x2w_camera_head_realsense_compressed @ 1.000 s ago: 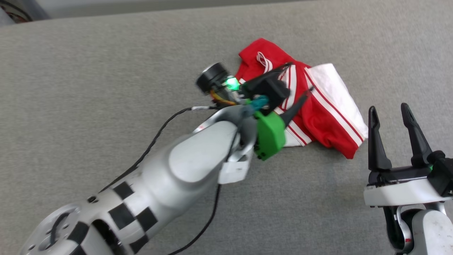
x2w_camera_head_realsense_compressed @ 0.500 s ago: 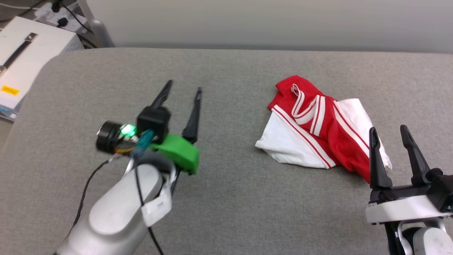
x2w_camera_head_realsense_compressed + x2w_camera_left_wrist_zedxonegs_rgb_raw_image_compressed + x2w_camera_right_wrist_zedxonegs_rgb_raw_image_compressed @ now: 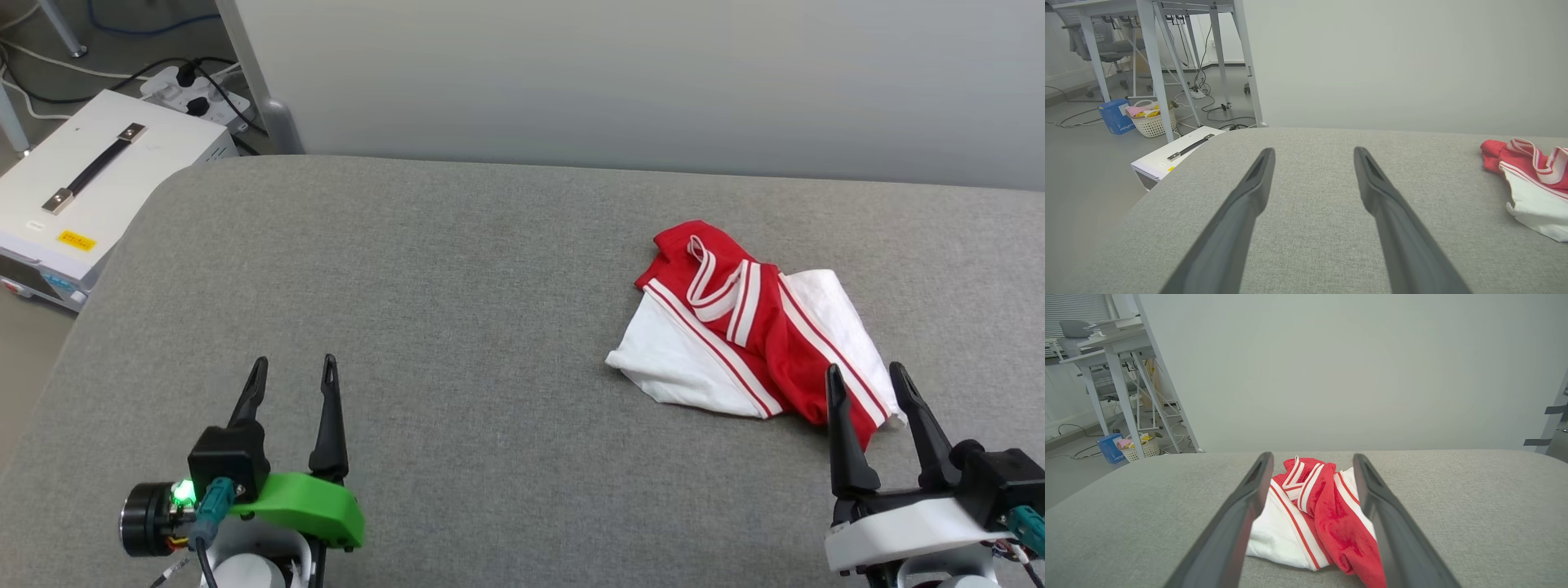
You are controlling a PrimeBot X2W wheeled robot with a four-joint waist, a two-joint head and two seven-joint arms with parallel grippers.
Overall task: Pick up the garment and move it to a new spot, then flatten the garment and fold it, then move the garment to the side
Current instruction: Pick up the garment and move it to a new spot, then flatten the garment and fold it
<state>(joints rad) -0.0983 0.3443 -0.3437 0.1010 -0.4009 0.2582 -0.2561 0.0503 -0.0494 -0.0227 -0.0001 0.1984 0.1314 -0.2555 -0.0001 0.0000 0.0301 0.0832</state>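
The garment (image 3: pixel 747 331) lies crumpled in a red and white heap on the right part of the grey padded table (image 3: pixel 457 327). Red-and-white striped trim runs across it; no lettering shows. My right gripper (image 3: pixel 865 376) stands open just in front of the heap, clear of the cloth. In the right wrist view the garment (image 3: pixel 1314 510) lies ahead between the open fingers. My left gripper (image 3: pixel 294 369) stands open at the lower left, far from the cloth, with nothing between its fingers. The left wrist view has the garment (image 3: pixel 1531 183) at its right edge.
A white box with a black handle (image 3: pixel 90 188) stands on the floor beyond the table's left edge, by cables and a power strip (image 3: pixel 196 86). A pale wall (image 3: pixel 637 82) runs behind the table. Desk legs and a basket (image 3: pixel 1152 122) stand further left.
My left arm has pulled back from over the garment to the lower left, its gripper empty. The garment stays on the table. The head camera has tilted up, so the whole view has shifted.
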